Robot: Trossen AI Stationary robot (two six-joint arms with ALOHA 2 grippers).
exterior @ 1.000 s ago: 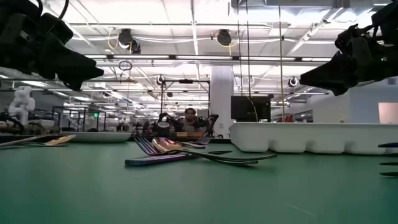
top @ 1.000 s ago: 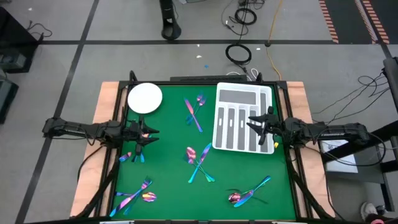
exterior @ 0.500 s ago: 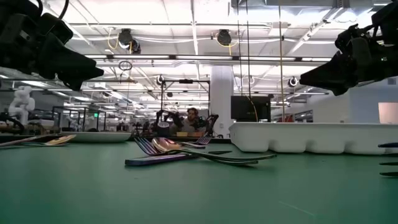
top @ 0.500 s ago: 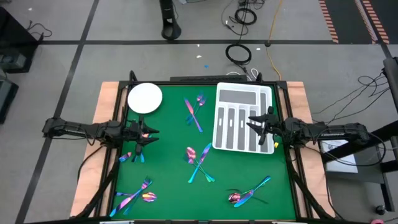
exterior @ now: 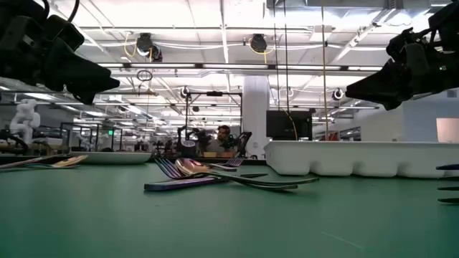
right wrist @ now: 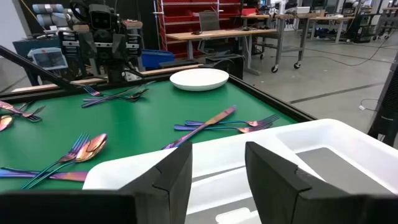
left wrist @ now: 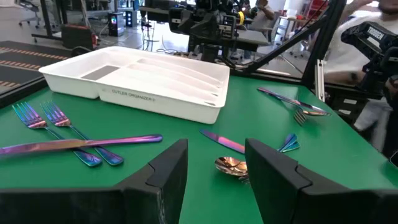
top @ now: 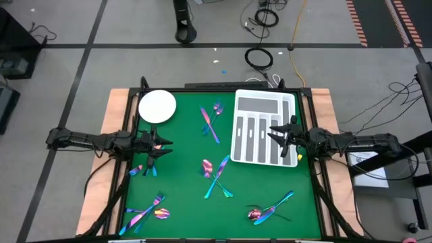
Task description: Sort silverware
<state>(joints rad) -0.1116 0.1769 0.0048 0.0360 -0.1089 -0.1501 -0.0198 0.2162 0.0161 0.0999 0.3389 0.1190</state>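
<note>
Now, step: nothing is picked up yet, so choose one piece.
Left claw (top: 154, 145): open, empty, hovering above scattered silverware (top: 216, 174) on the green desk (top: 182, 202).
Right claw (top: 280, 133): open, empty, over the tray (top: 260, 102).
Tip: likely descend squarely astride one handle.

Iridescent pink-purple-teal silverware (top: 216, 177) — green table (top: 182, 196) — white tray (top: 263, 128), white plate (top: 157, 106).

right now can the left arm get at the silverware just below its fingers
Probably yes. The left gripper hangs open above the green mat, and the small pile of silverware lies loose right beside it with nothing on top or between them.
</note>
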